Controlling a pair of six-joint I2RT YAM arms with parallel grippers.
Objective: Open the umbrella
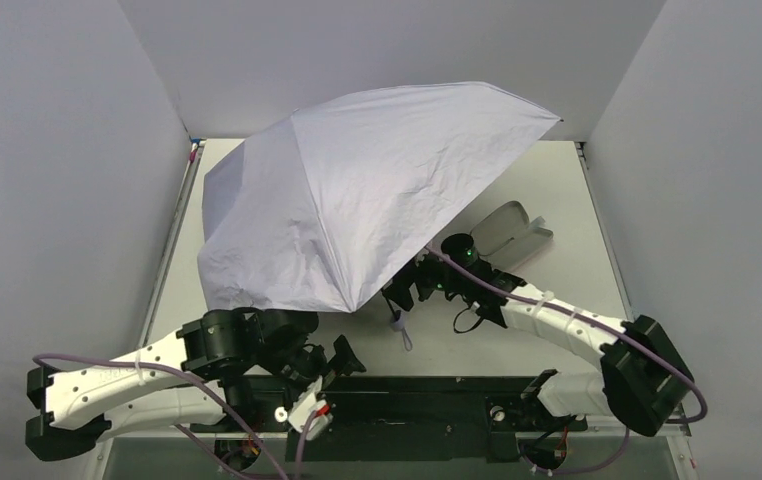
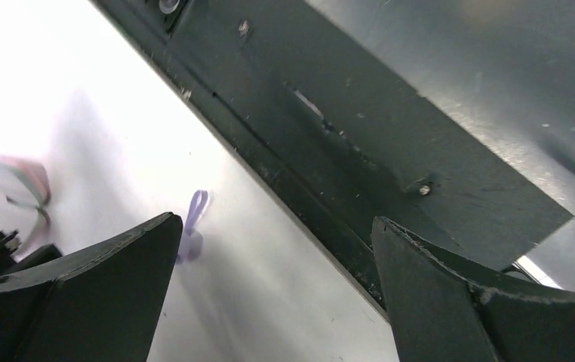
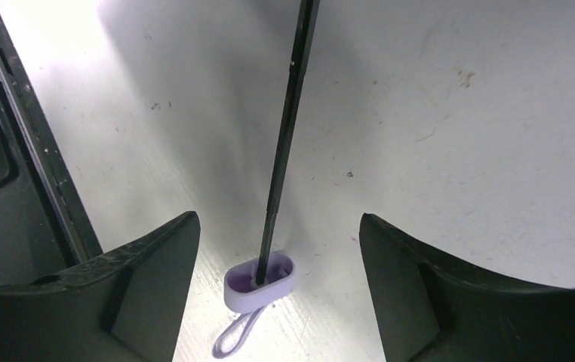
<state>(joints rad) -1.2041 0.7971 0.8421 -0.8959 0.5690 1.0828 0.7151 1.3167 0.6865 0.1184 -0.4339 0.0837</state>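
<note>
The umbrella (image 1: 357,200) is spread open, its pale lavender canopy tilted over the left and middle of the table. Its thin black shaft (image 3: 288,128) runs down to the small lavender handle (image 3: 260,283), which rests on the table with its strap (image 3: 235,339) lying beside it. My right gripper (image 3: 277,219) is open, its fingers on either side of the shaft and handle without touching them; it sits under the canopy's near edge (image 1: 412,290). My left gripper (image 2: 277,221) is open and empty, raised near the black base plate (image 1: 332,360). The strap shows past its left finger (image 2: 196,207).
A pale oblong sleeve (image 1: 512,230) lies on the table behind the right arm. The black base plate (image 1: 437,400) runs along the near edge and also shows in the left wrist view (image 2: 390,136). White walls close in the left, back and right sides.
</note>
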